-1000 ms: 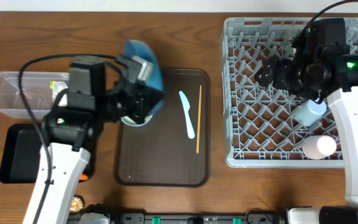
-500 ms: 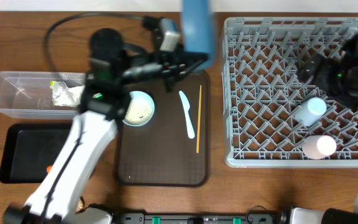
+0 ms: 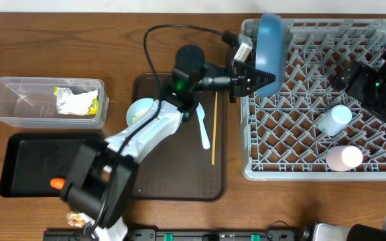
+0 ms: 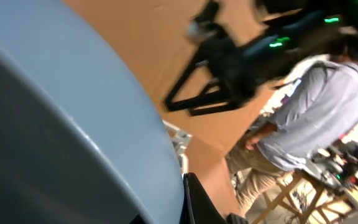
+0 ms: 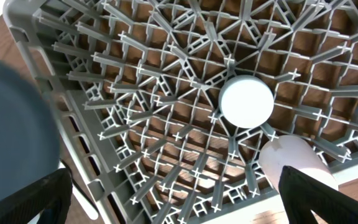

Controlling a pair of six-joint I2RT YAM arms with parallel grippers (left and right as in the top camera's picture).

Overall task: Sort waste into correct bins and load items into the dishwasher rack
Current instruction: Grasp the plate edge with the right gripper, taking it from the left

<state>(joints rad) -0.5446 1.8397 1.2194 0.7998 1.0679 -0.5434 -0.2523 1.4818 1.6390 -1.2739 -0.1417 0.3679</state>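
The left hand (image 3: 259, 75) is clamped on the lower rim of the large blue plate (image 3: 271, 39), which stands on edge over the far left corner of the dishwasher rack (image 3: 248, 140); I cannot tell whether it touches the pegs. In the left wrist view the plate (image 4: 61, 124) fills the left side. The right hand (image 3: 357, 80) hovers over the rack's right side, fingers wide apart with nothing between them. The light blue cup (image 3: 332, 119) and the pink cup (image 3: 344, 158) lie in the rack toward the table's (image 3: 179, 13) right near corner. Mid-table, the brown serving tray (image 3: 173, 181) carries the white bowl (image 3: 139, 110), pale blue spoon (image 3: 203, 124) and chopstick (image 3: 214, 127). By the left edge, the clear tub (image 3: 19, 100) holds the wrapper (image 3: 62, 92) and napkin (image 3: 79, 104). Nearer, the black tray (image 3: 25, 164) holds the carrot (image 3: 57, 182).
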